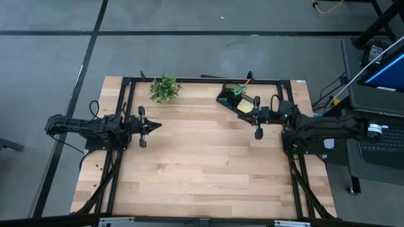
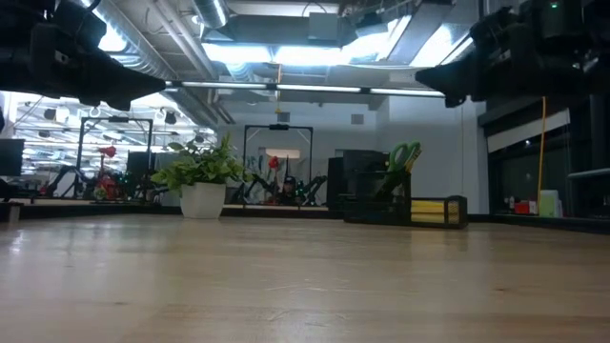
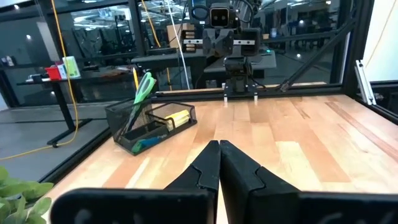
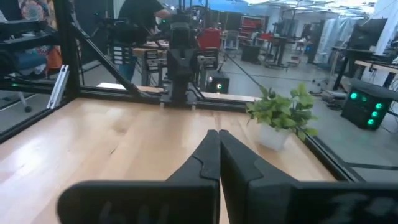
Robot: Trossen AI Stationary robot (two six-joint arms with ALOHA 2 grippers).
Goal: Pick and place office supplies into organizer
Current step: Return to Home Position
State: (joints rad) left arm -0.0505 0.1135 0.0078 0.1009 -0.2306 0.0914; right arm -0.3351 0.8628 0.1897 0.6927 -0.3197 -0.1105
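Organizer: the black mesh organizer (image 1: 233, 99) stands on the right half of the bench (image 1: 189, 164), close to its far edge. Its long side runs at a slant to that edge, and it is well apart from the potted plant (image 1: 165, 87).
Contents: the green-handled scissors (image 3: 143, 87) stand handles-up, leaning, in the taller compartment, and the yellow sticky-note pad (image 3: 176, 118) lies in the low tray. A small bluish piece at the tray's front is probably an eraser, though it is too small to be sure.
Loose supplies: none show on the bare boards in the high view.
Right pincer (image 4: 219, 134): closed, fingers pressed together, gripping nothing. It hangs above the bench, pointing across at the other arm.
Bearing: the organizer lies just beside this pincer, off to its side toward the far edge — not ahead of it. The right wrist view shows the plant but no organizer.
Left pincer (image 3: 219, 146): closed and empty, over the bench's left half, with the organizer well apart from it and diagonally ahead.
Nearer arm: the right, by a wide margin.
Judgement: the sorting looks complete, so the coming move is a retreat — the right arm should draw back clear of the scissor handles.
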